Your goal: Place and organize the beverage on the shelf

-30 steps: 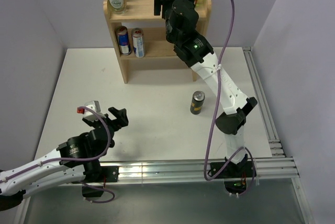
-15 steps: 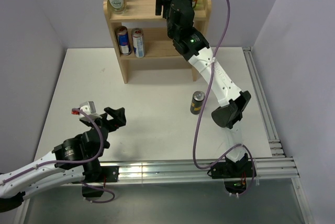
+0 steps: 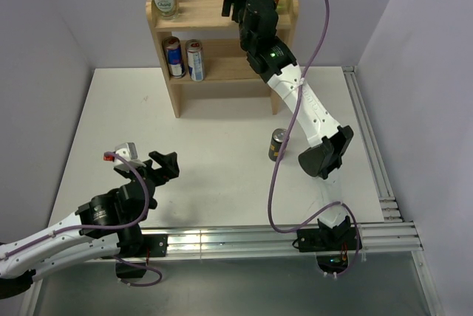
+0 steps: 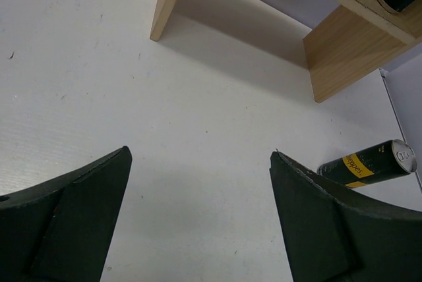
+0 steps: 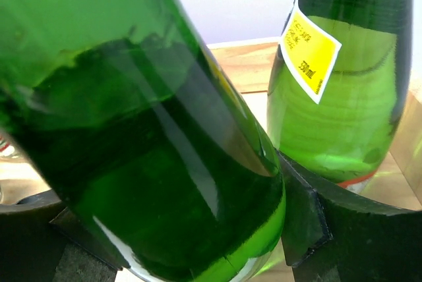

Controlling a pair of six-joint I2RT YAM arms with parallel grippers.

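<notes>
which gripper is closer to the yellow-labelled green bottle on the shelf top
Right. The right gripper holds a second green bottle just beside the labelled bottle on the shelf; the left gripper hovers open over the table, far off.

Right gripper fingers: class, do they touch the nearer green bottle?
Touching. The right wrist view shows the nearer green bottle pressed against the right gripper's fingers.

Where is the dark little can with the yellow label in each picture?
Top view: the dark metal can with a yellow label stands on the white table, in front of the light wooden shelf.
Left wrist view: the can is at the right edge, low down.
Right wrist view: not there; a green glass bottle fills it.
Shared landmark: the shelf, seen in all three.
</notes>
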